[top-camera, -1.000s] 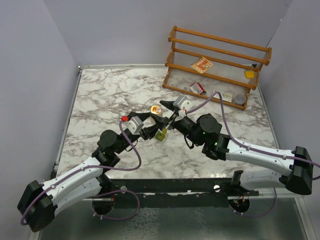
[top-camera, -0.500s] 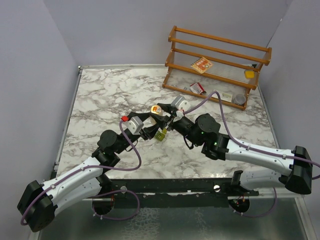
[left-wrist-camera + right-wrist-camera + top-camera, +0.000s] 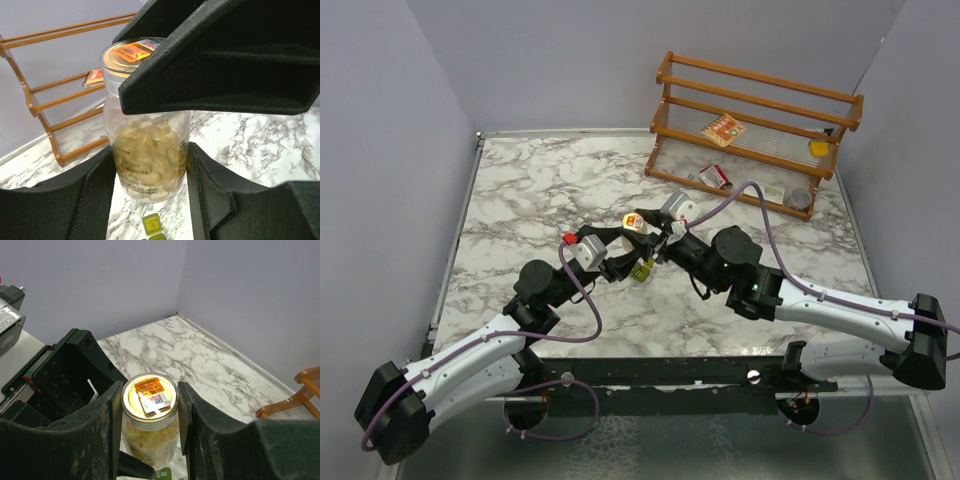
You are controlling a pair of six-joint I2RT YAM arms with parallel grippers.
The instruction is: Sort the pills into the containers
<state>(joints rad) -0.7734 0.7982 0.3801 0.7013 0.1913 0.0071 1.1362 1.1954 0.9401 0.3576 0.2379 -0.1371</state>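
Broadly: a white counter [image 3: 535, 190] with grey marble veining. At the back right is a two-tier wooden rack [image 3: 760, 100] with slatted shelves. It holds a flat orange-and-cream packet [image 3: 723, 131] on the upper tier and a carton [image 3: 716, 176] lower down. A yellow block [image 3: 818, 148] sits at the right end, with a small round tub [image 3: 799, 198] beneath. All of these are well apart from the work.

Both arms meet mid-counter over one clear cylindrical bottle [image 3: 632, 221]. From above, wrists and cables crowd it and little shows but the orange-topped lid [image 3: 150, 392].

- The left wrist view shows the left gripper [image 3: 150, 170] with its jaws clamped on the bottle's body, a ribbed black pad on each side.
- In that same view a matte black finger of the other arm crosses in front and hides the lid's right half.
- The right wrist view looks down on the right gripper [image 3: 149, 405], its jaws closed against both sides of the lid.
- That view best shows the lid's face: an orange label with a small printed code inside a clear rim.

The bottle's base is clear of the counter.

The pill box [image 3: 151, 224] is olive-green and translucent with square compartments. It lies on the counter just below the bottle, partly cut off in both wrist views.

The pills [image 3: 150, 150] are glossy, pale yellow ovals. All the ones visible are inside the bottle, heaped to about half its height.
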